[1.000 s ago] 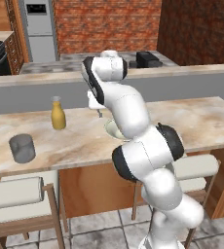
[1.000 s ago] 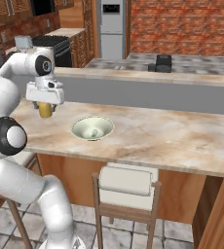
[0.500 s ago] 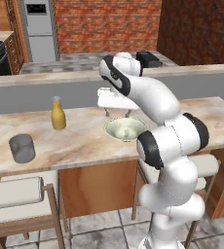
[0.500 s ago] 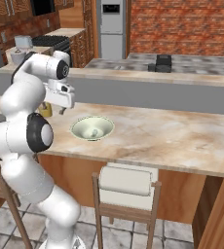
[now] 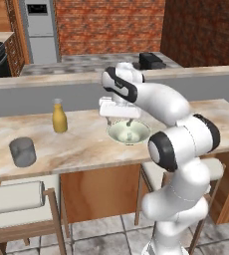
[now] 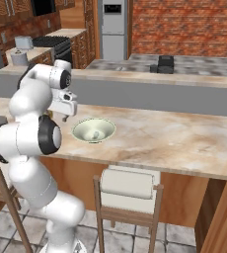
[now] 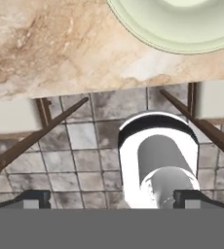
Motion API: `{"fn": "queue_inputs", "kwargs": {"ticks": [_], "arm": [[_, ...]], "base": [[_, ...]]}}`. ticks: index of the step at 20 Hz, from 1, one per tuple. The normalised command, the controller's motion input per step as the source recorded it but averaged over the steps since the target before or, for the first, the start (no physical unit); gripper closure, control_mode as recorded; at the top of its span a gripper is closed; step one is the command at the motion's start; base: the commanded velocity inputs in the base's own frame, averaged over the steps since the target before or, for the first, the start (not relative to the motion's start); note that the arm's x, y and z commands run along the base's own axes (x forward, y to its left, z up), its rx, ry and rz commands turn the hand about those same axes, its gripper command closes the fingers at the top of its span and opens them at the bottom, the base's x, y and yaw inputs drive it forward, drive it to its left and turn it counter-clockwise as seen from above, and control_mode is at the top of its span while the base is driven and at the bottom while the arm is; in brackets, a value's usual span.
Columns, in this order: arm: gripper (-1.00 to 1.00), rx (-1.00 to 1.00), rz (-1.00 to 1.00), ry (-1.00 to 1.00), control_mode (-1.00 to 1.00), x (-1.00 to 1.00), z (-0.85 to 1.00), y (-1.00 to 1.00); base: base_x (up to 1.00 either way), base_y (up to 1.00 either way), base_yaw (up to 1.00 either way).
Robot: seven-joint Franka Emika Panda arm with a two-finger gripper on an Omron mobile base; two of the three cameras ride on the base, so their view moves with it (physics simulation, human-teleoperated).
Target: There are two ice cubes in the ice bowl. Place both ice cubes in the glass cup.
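From the left base view, the gripper (image 5: 128,121) hangs over the back rim of the ice bowl (image 5: 129,132), so it looks ready to go down for ice. I think a small pale lump in the bowl is an ice cube, but it is too small to be sure. The bowl sits in the middle of the counter (image 5: 86,144), not close to any edge. The glass cup (image 5: 23,151) stands far off to the left, near the front edge. A yellow bottle (image 5: 59,116) stands between them, farther back, so the way along the front looks open.

From the right base view, the gripper (image 6: 64,116) is beside the ice bowl (image 6: 93,130), on its left. I cannot tell here if the claw is wide or narrow. A lot of bare counter (image 6: 184,143) lies to the right of the bowl.

From the hand view, the two fingertips (image 7: 36,198) stand far apart, so the claw is wide and holds nothing. The ice bowl (image 7: 148,36) peeks in at the top. Below the counter (image 7: 50,48) edge is floor and a stool (image 7: 11,114)
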Motion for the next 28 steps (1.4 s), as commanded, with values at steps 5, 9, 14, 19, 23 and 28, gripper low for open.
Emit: {"fn": "queue_inputs", "kwargs": {"ticks": [5, 9, 14, 19, 23, 28], "arm": [[-1.0, -0.01, 0.0, -0.15, -1.0, 0.19, -0.3, -0.18], [-1.0, 0.0, -0.03, -0.11, -1.0, 0.36, -0.2, -0.3], [-1.0, 0.0, -0.06, -0.14, -1.0, 0.37, -0.16, -0.39], [-1.0, 0.0, -0.08, -0.16, -1.0, 0.34, -0.17, -0.32], [-1.0, 0.0, -0.07, -0.07, -1.0, 0.35, -0.22, -0.13], [-1.0, -0.03, -0.09, -0.09, -1.0, 0.26, -0.25, -0.16]], "base": [[0.0, 0.0, 0.0], [0.0, 0.0, 0.0], [0.0, 0.0, 0.0], [0.0, 0.0, 0.0], [0.0, 0.0, 0.0], [0.0, 0.0, 0.0]]}}
